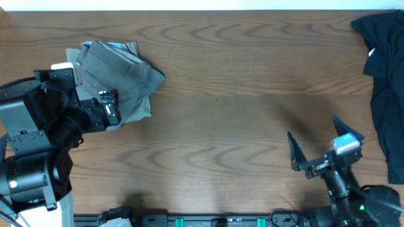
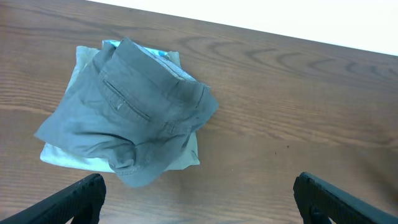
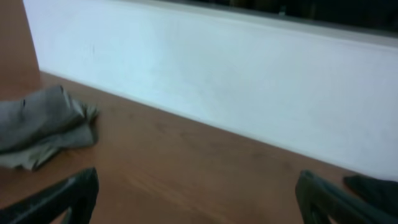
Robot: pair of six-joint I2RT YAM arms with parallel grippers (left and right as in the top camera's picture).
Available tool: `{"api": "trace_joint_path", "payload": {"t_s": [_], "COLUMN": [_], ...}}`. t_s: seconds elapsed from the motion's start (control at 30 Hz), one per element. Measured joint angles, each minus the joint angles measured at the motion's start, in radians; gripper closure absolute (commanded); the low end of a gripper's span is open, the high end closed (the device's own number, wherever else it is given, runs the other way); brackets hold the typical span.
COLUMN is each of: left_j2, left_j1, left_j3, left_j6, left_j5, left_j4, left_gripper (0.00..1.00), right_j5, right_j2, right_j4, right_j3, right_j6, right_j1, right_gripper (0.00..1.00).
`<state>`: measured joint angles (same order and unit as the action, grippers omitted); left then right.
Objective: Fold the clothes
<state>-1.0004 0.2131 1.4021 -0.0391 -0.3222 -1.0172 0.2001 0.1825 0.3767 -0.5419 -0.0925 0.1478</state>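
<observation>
The grey shorts (image 1: pixel 120 72) lie folded in a bundle on a paler folded garment (image 1: pixel 140 108) at the table's far left; the left wrist view shows them (image 2: pixel 134 109) with the welt pocket up, on the pale pile (image 2: pixel 68 155). The right wrist view shows the grey bundle (image 3: pixel 40 124) at far left. A black garment (image 1: pixel 385 69) lies at the right edge, a corner showing in the right wrist view (image 3: pixel 373 186). My left gripper (image 2: pixel 199 199) is open and empty, high above the table. My right gripper (image 1: pixel 317 137) is open and empty over bare wood at front right.
The wooden table (image 1: pixel 240 82) has a white wall along its far edge (image 3: pixel 249 81). The left arm's black body (image 1: pixel 38 139) covers the front left corner. A rail with cables (image 1: pixel 221 221) runs along the front edge.
</observation>
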Motion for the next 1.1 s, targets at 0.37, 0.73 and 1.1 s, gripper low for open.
{"api": "trace_joint_path", "payload": {"t_s": [0.37, 0.73, 1.1], "left_j2": [0.000, 0.000, 0.000], "left_j1": [0.000, 0.000, 0.000], "left_j3": [0.000, 0.000, 0.000], "left_j6": [0.000, 0.000, 0.000], "left_j5": [0.000, 0.000, 0.000], "left_j4": [0.000, 0.000, 0.000], "left_gripper": [0.02, 0.02, 0.02], "right_j5": [0.000, 0.002, 0.005], "right_j2": [-0.166, -0.166, -0.165], "right_j4": [-0.192, -0.248, -0.259], "right_j3": [0.337, 0.500, 0.502], "right_j6": [0.000, 0.000, 0.000], "right_j1": [0.000, 0.000, 0.000], "right_gripper": [0.01, 0.01, 0.01]}}
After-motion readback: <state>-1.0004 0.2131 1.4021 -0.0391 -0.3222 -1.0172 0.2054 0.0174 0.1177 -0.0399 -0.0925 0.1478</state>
